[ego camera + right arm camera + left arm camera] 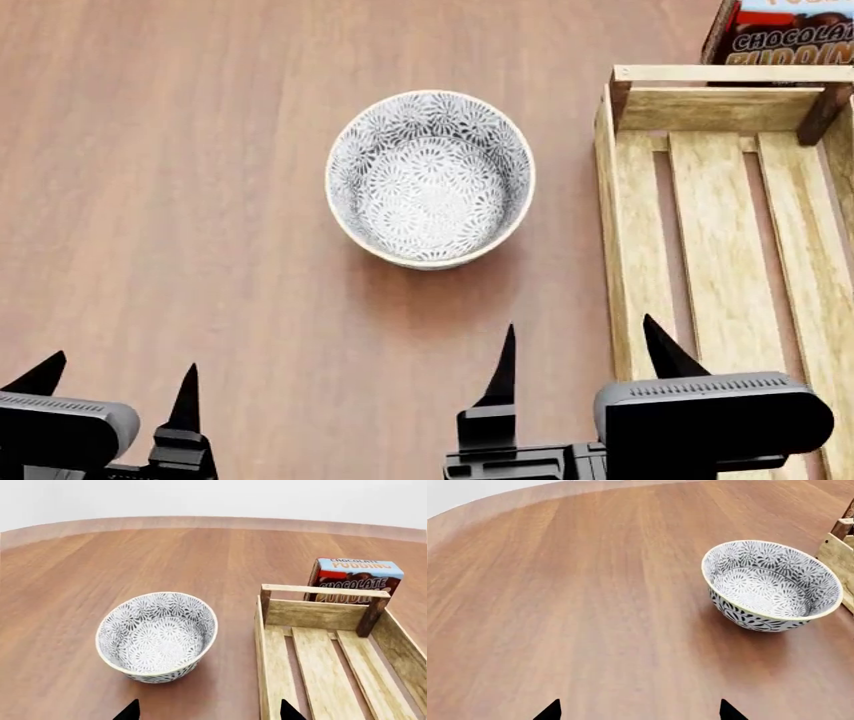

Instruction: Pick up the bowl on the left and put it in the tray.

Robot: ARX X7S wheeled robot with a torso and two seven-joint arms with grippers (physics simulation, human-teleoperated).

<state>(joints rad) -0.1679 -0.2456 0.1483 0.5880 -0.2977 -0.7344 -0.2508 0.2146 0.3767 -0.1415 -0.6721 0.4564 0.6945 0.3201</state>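
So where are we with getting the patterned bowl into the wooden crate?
Nothing done yet. The white floral-patterned ceramic bowl sits upright on the wooden table, beside the light-wood slatted crate. Left gripper and right gripper are both open and hold nothing. Grasp, lift and placement all remain.

The bowl (430, 180) is round, white with a fine grey-blue flower pattern, upright and empty on the table. The tray (727, 230), a long, empty light-wood slatted crate, lies at its 3 o'clock, near, not touching.
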